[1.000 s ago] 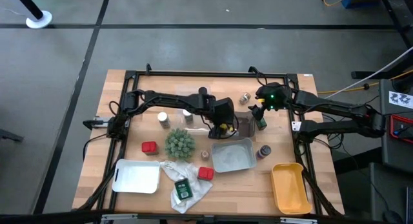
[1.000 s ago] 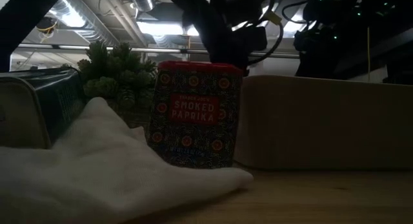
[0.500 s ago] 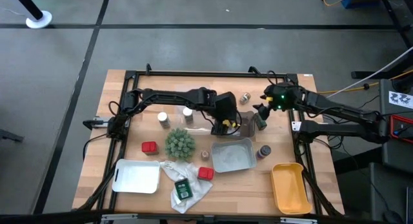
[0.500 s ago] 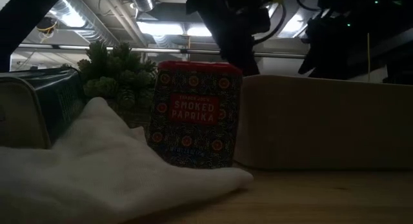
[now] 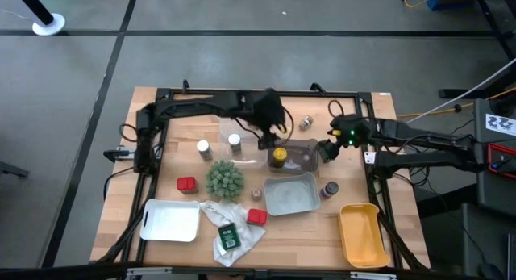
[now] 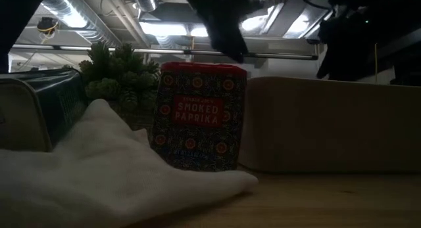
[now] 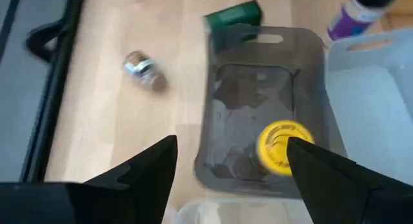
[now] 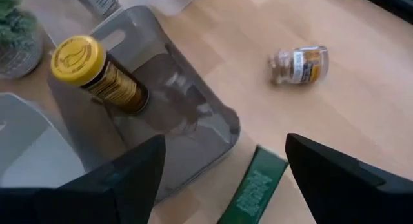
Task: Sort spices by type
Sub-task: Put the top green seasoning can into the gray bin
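The yellow-capped jar [image 5: 278,156] [image 7: 279,145] [image 8: 97,72] stands on its base in the clear grey tray [image 5: 300,157]. My left gripper [image 5: 272,128] [image 7: 231,143] hangs open above the tray's far left corner, touching nothing. My right gripper [image 5: 329,143] [image 8: 226,140] is open over the tray's right end, above a green tin [image 5: 326,152] [image 8: 251,188] lying on the table there. A small brown jar [image 5: 306,123] [image 8: 300,64] lies on its side beyond the tray. Two white-capped jars [image 5: 203,148] [image 5: 234,140] stand to the left.
Red packets [image 5: 186,184] [image 5: 256,217], a plant [image 5: 224,179], a tan round piece [image 5: 255,193], a pale grey tray [image 5: 290,193], a dark jar [image 5: 329,190], a white tray [image 5: 171,219], a yellow tray [image 5: 361,234], and a green tin [image 5: 228,236] on the white bag. The paprika tin [image 6: 197,116] stands in the middle of the low view.
My left gripper has risen from over the yellow-capped jar and pulled back toward the table's far edge; the jar now stands uncovered in the clear grey tray. My right gripper has shifted toward the right and near edges, beside the green tin.
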Controlling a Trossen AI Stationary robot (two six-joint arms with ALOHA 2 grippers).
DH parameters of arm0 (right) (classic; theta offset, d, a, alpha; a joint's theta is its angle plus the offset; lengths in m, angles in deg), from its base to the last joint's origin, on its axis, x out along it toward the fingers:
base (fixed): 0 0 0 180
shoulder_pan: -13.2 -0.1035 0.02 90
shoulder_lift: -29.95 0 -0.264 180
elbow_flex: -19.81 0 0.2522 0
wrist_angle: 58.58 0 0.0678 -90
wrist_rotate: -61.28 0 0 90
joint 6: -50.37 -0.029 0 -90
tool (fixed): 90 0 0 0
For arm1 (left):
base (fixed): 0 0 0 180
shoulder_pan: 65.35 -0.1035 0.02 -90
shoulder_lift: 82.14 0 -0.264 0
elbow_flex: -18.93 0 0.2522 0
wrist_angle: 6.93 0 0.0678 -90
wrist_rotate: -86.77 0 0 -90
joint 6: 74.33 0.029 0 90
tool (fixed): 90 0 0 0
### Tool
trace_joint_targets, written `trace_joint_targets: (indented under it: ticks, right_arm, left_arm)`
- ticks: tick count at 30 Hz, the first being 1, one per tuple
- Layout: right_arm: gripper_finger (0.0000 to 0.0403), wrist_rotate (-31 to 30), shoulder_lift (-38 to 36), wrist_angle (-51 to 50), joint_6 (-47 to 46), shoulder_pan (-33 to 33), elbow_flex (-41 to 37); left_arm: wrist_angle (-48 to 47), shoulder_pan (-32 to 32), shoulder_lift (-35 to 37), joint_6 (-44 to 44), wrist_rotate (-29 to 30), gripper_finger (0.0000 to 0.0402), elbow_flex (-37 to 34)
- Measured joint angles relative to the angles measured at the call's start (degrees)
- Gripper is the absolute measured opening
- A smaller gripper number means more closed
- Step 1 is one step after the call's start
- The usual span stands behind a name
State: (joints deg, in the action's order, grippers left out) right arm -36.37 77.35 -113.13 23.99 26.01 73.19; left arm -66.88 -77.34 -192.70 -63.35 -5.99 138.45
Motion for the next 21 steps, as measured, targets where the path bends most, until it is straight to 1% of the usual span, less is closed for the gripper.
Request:
trace_joint_targets:
  ticks: [4, 9, 16, 21]
  right_arm:
    - [0.0319, -6.6, 0.0, -1.2, -5.6, -7.5, 0.0]
    - [0.0319, -13.0, 0.0, -4.4, -15.8, -15.9, 0.0]
    - [0.0319, -23.4, 0.2, -8.6, -29.1, -27.7, 0.0]
    - [0.0319, -32.4, 1.3, -11.1, -36.8, -34.3, 0.0]
  left_arm:
    - [0.5, -1.5, 5.2, -1.8, -1.0, 0.0276, -3.5]
    - [4.5, -2.1, 12.8, -3.0, -1.1, 0.0276, -11.1]
    - [15.3, -2.1, 24.3, -6.1, -0.1, 0.0276, -25.8]
    - [23.7, -2.1, 31.1, -8.5, 1.3, 0.0276, -36.5]
